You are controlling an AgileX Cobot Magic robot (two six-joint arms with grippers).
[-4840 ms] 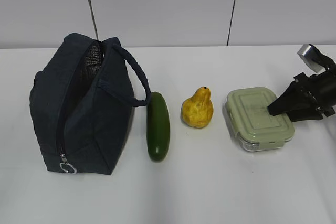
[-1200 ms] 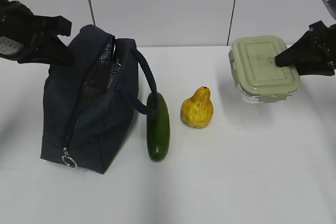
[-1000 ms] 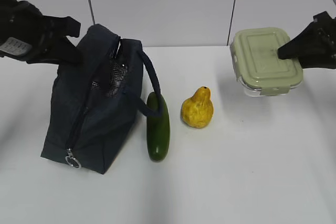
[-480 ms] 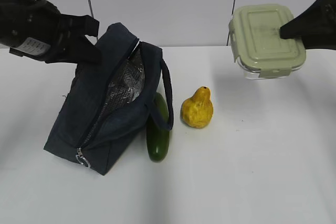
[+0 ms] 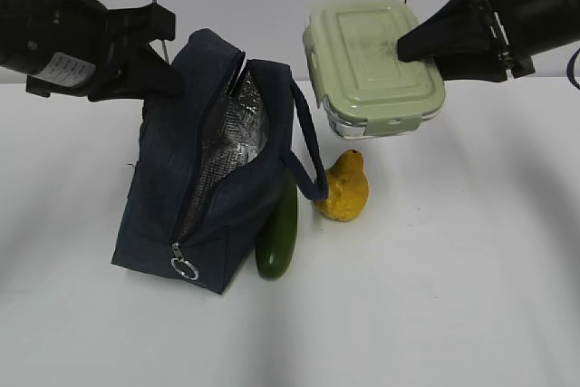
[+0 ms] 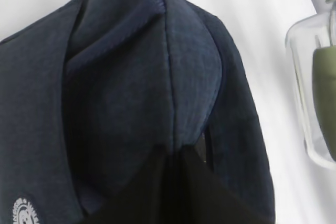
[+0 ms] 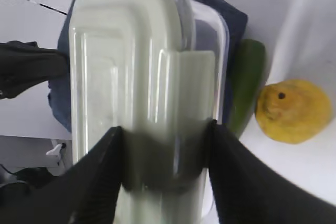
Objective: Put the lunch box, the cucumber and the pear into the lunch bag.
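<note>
White tabletop (image 5: 471, 296) bears boxy navy fabric lunch bag (image 5: 195, 197), silvery-lined.

end effector (image 7: 163, 145) gripping lunch box (image 7: 136, 56)

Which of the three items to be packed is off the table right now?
The lunch box, held in the air by the right hand. The cucumber and pear lie on the table.

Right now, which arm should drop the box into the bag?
Right. The right gripper already holds the lunch box in the air beside the bag's open top. The left gripper is shut on the bag's far end, tilting it open.
</note>
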